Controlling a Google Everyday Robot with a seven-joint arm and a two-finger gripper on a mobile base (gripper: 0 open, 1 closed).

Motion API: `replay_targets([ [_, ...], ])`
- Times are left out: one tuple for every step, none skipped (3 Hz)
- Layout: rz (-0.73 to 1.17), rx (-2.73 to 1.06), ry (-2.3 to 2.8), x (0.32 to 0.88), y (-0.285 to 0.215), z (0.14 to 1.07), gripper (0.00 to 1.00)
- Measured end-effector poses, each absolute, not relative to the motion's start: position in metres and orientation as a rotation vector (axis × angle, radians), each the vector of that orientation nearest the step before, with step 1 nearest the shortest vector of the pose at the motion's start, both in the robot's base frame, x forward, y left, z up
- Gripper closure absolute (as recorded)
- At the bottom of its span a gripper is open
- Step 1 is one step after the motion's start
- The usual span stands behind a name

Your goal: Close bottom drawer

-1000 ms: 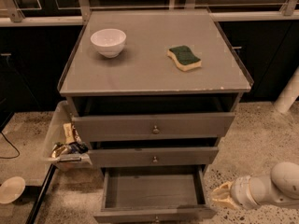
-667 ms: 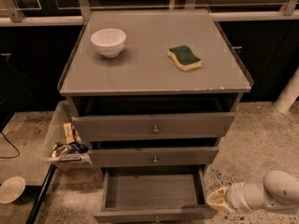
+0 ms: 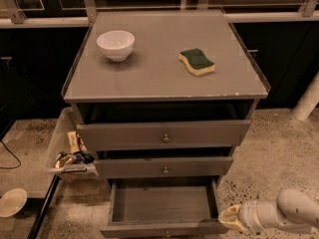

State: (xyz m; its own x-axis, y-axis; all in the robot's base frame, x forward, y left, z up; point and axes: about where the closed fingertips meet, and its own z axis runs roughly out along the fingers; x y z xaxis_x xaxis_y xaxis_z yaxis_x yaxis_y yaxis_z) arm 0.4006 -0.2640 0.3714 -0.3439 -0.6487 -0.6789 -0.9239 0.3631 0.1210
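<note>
Compared with a second ago, the gripper [image 3: 230,218] is sitting a little lower and further left, and the pale arm [image 3: 284,214] behind it is lying lower across the bottom right of my view. Nothing else is looking any different. The gripper's yellowish tip is pointing left and hovering just beside the right front corner of the bottom drawer [image 3: 162,203]. Whether it is touching the wood, I cannot tell from where I am standing, but the gripper is closed.

The bottom drawer is standing pulled well out of the grey cabinet [image 3: 164,78], showing a bare inside, with its front panel running along the lower edge of what I am seeing. Above it, the middle drawer [image 3: 164,167] and the top drawer [image 3: 164,133] are each sticking out slightly, with a dark gap showing over them.

On the cabinet top, a white bowl [image 3: 115,44] is sitting at the back left, and a green and yellow sponge [image 3: 197,62] is lying well apart from it on the right. A clear bin [image 3: 59,138] holding packets is leaning against the cabinet's left side, and a pale plate [image 3: 11,202] is lying on the speckled floor [image 3: 279,153] further left.
</note>
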Motion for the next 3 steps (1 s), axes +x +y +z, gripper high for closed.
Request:
replay_targets([
  [0.712, -1.332, 2.105, 0.405, -0.26, 0.335, 1.0],
  [0.733, -1.333, 2.082, 0.411, -0.253, 0.286, 1.0],
  [0.719, -1.385, 2.019, 0.413, -0.245, 0.247, 1.0],
])
